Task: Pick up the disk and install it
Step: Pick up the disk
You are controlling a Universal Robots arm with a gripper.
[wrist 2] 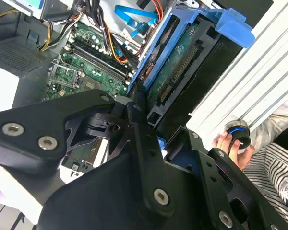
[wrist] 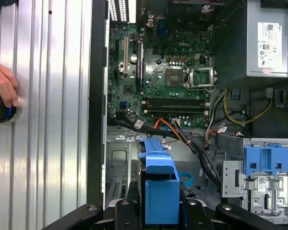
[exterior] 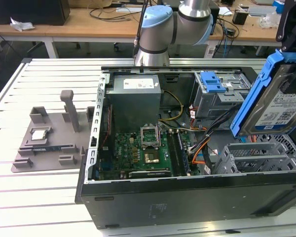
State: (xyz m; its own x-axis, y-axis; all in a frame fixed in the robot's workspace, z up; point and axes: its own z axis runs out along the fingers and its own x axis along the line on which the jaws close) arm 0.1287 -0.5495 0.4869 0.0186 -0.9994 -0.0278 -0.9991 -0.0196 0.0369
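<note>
At the exterior view's left, a grey holder [exterior: 44, 143] carries a small chip [exterior: 39, 134], well apart from the work. Centre: the open computer case [exterior: 187, 197] exposes its motherboard [exterior: 138, 150]. Right: the gripper [wrist: 158, 206], clamped on the disk [exterior: 278, 106] by its blue rails, holds it tilted over the grey cage [exterior: 256, 158], apparently to align it for insertion.

Arm [exterior: 163, 42]: fat silver-grey cylindrical joints, rounded light-blue end cap [exterior: 155, 17], thin black cable [exterior: 141, 23] along it. Claw [wrist 2: 153, 127] in second wrist view: matte black linkage bars and plates, rounded corners, silver screw heads [wrist 2: 47, 142] at pivots.
</note>
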